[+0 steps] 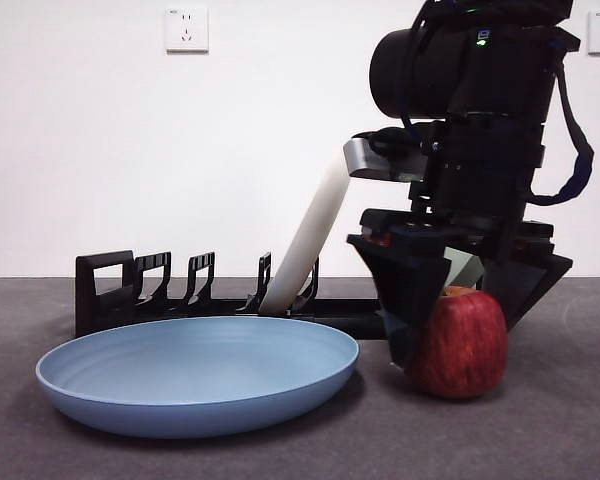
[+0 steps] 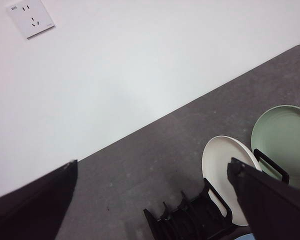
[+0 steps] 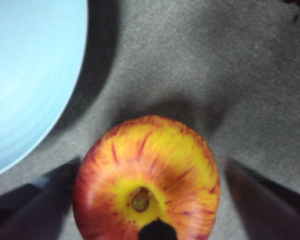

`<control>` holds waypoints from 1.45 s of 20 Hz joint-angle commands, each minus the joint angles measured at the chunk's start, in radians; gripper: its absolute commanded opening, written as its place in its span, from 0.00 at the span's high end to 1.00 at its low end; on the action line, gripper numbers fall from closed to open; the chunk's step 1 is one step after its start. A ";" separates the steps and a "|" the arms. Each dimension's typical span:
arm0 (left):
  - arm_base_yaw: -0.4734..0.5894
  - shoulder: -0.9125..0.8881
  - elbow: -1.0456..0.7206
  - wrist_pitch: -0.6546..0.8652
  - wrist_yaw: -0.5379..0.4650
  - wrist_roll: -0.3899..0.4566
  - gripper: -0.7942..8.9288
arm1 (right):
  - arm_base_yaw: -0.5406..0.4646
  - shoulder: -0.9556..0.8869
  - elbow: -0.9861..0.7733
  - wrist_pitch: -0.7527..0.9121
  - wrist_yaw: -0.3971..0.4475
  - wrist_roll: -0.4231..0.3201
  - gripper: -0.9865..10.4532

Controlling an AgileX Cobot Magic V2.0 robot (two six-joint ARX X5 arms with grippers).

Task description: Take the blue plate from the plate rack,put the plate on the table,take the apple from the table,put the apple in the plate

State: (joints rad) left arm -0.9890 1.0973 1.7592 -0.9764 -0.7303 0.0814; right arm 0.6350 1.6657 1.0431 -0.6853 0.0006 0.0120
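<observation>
The blue plate (image 1: 195,370) lies flat on the table (image 1: 565,430) in front of the plate rack (image 1: 160,290); its edge also shows in the right wrist view (image 3: 30,75). The apple (image 1: 460,345) stands on the table just right of the plate, stem dimple up in the right wrist view (image 3: 147,180). My right gripper (image 1: 458,335) is lowered over the apple, open, with one jaw on each side of it (image 3: 150,210). My left gripper (image 2: 151,170) is open and empty, held high above the rack (image 2: 190,220).
A cream-white plate (image 1: 310,235) leans in the rack, and a pale green plate (image 2: 285,137) stands beside it. Wall sockets (image 1: 186,28) are on the white wall behind the table.
</observation>
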 commanded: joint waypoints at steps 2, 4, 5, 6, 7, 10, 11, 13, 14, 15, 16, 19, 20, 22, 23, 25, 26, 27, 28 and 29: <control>0.003 -0.002 -0.002 -0.007 -0.001 -0.002 0.40 | 0.003 0.007 0.000 -0.006 -0.001 0.023 0.93; 0.003 -0.002 -0.002 -0.020 -0.001 -0.003 0.40 | 0.003 0.007 0.000 -0.005 0.006 0.024 0.92; 0.003 -0.002 -0.002 -0.023 -0.001 -0.003 0.40 | 0.003 0.003 0.000 -0.005 0.006 0.024 0.92; 0.003 -0.002 -0.002 -0.024 -0.001 -0.003 0.40 | 0.003 -0.006 0.002 -0.005 0.006 0.024 0.92; 0.003 -0.002 -0.002 -0.024 -0.001 -0.003 0.40 | 0.003 -0.020 0.007 -0.007 0.006 0.032 0.92; 0.003 -0.002 -0.002 -0.020 -0.002 -0.003 0.40 | 0.025 -0.080 0.052 -0.006 -0.004 0.051 0.92; 0.003 -0.002 -0.002 -0.014 -0.007 -0.003 0.40 | 0.040 -0.088 0.073 -0.004 -0.013 0.051 0.92; 0.003 -0.002 -0.002 0.003 -0.064 -0.001 0.40 | 0.067 -0.089 0.131 0.000 -0.086 0.050 0.92; 0.003 -0.002 -0.002 0.013 -0.106 0.002 0.40 | 0.083 -0.086 0.158 0.017 -0.112 0.050 0.92; 0.003 -0.002 -0.002 0.018 -0.140 0.003 0.40 | 0.104 -0.083 0.180 0.034 -0.117 0.050 0.92; 0.003 -0.002 -0.002 0.019 -0.176 0.005 0.40 | 0.127 -0.072 0.209 0.043 -0.118 0.050 0.92; 0.003 -0.002 -0.002 0.043 -0.321 0.029 0.40 | 0.174 -0.008 0.310 0.048 -0.118 0.050 0.92; 0.004 -0.002 -0.002 0.057 -0.359 0.039 0.40 | 0.185 0.028 0.342 0.048 -0.118 0.050 0.92; 0.003 -0.002 -0.002 0.082 -0.394 0.060 0.40 | 0.206 0.110 0.402 0.046 -0.117 0.050 0.92; 0.003 -0.002 -0.002 0.086 -0.394 0.069 0.40 | 0.213 0.151 0.430 0.032 -0.117 0.046 0.92; 0.004 -0.002 -0.002 0.085 -0.395 0.079 0.40 | 0.229 0.227 0.472 0.009 -0.102 0.042 0.92; 0.003 -0.002 -0.002 0.085 -0.395 0.080 0.40 | 0.237 0.256 0.479 0.002 -0.102 0.040 0.92; 0.004 -0.002 -0.002 0.085 -0.394 0.080 0.40 | 0.243 0.276 0.480 -0.005 -0.099 0.039 0.92; 0.004 -0.002 -0.002 0.084 -0.394 0.080 0.40 | 0.247 0.293 0.480 -0.018 -0.098 0.039 0.92; 0.003 -0.002 -0.002 0.083 -0.394 0.080 0.40 | 0.254 0.307 0.480 -0.033 -0.092 0.037 0.92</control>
State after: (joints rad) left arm -0.9882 1.0973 1.7592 -0.9001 -1.1179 0.1509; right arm 0.8848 1.9675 1.5150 -0.7242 -0.0940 0.0547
